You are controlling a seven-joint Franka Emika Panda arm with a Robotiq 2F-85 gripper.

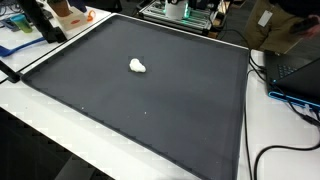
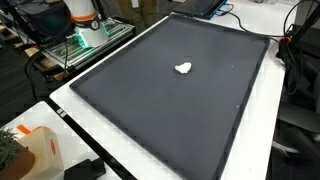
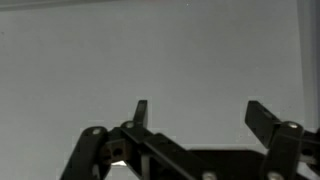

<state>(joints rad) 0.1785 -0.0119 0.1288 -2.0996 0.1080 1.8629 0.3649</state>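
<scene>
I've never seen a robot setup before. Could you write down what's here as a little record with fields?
surface: dark mat lying on a white table
object: one small white lump near the mat's middle, seen in both exterior views; too small to tell what it is
gripping part: hand, seen in the wrist view only, fingers apart, nothing between them
below the hand: plain grey surface; the lump is not in that view
contact: none visible

A lab: laptop, cables and an electronics rack ring the black mat.
</scene>
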